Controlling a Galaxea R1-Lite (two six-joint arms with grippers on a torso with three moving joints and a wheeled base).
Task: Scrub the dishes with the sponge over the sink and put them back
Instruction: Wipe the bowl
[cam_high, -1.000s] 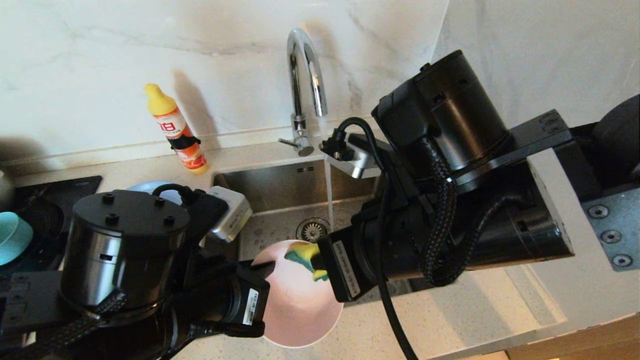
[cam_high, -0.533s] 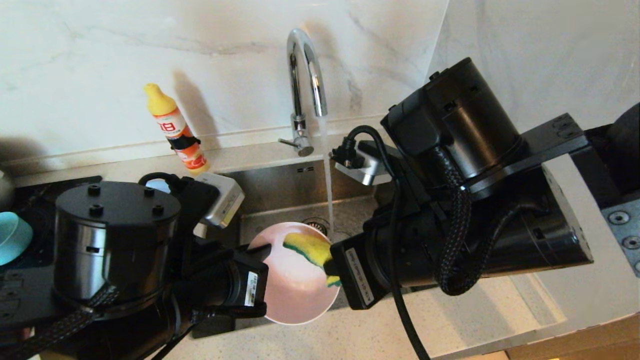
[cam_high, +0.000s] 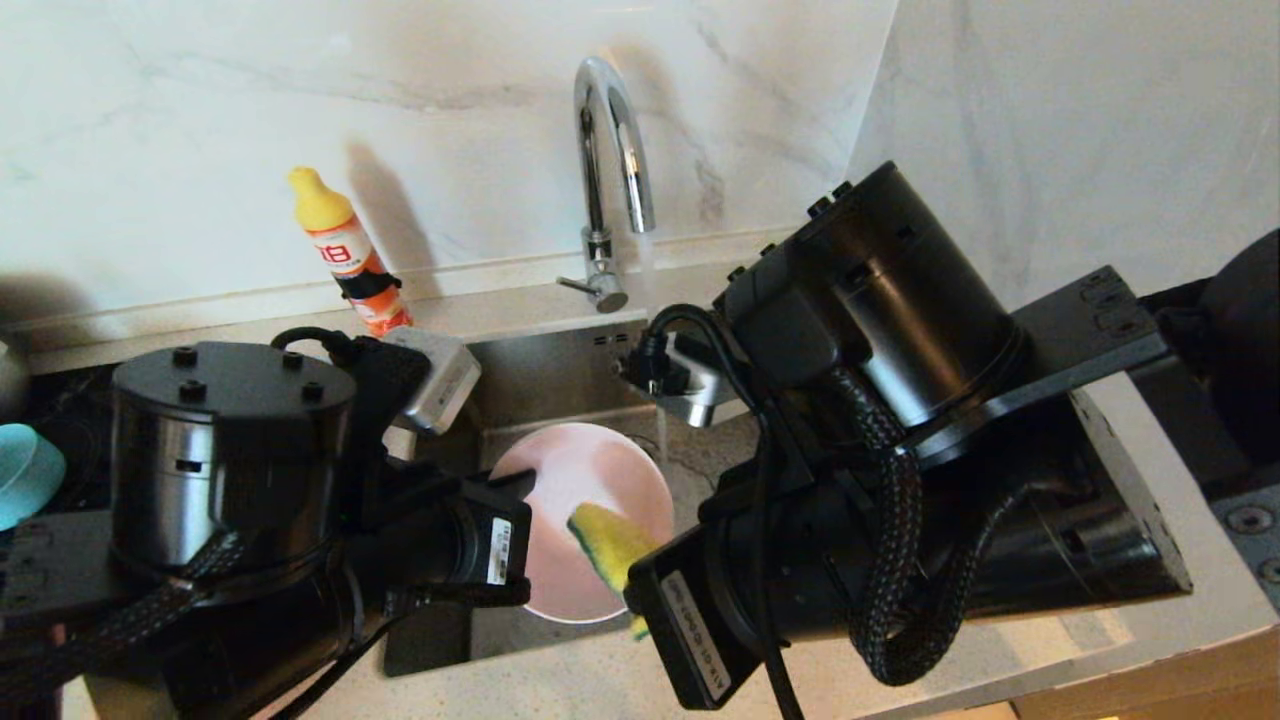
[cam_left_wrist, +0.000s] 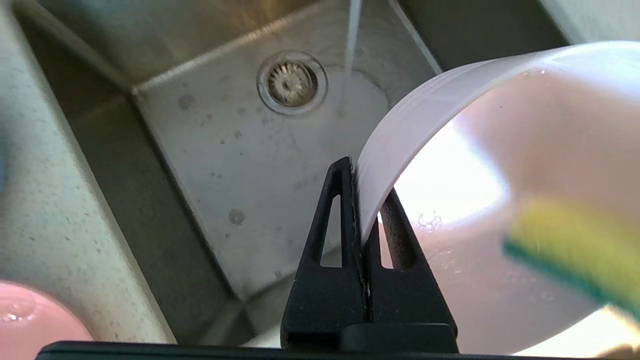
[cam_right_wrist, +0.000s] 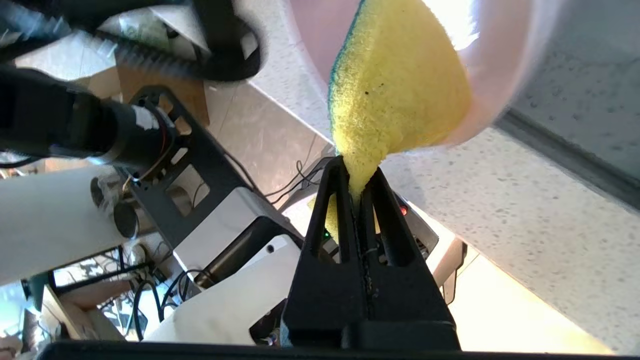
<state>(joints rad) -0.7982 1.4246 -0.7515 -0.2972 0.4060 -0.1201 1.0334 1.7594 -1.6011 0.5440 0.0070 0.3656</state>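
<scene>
My left gripper is shut on the rim of the pale pink-white bowl, one finger inside and one outside. It holds the bowl tilted above the sink, close to the front edge. My right gripper is shut on the narrow end of the yellow sponge. The sponge lies against the bowl's pink inner face near its lower right rim, green side toward the bowl. The teal bowl sits at the far left.
Water runs from the chrome tap into the basin beside the drain. An orange dish-soap bottle stands on the counter behind the sink's left corner. Part of a pink plate rests on the counter left of the sink.
The left gripper has carried the bowl farther back over the sink. The sponge has slid from the bowl's upper rim down across its face to the lower right, and the right arm swung with it.
</scene>
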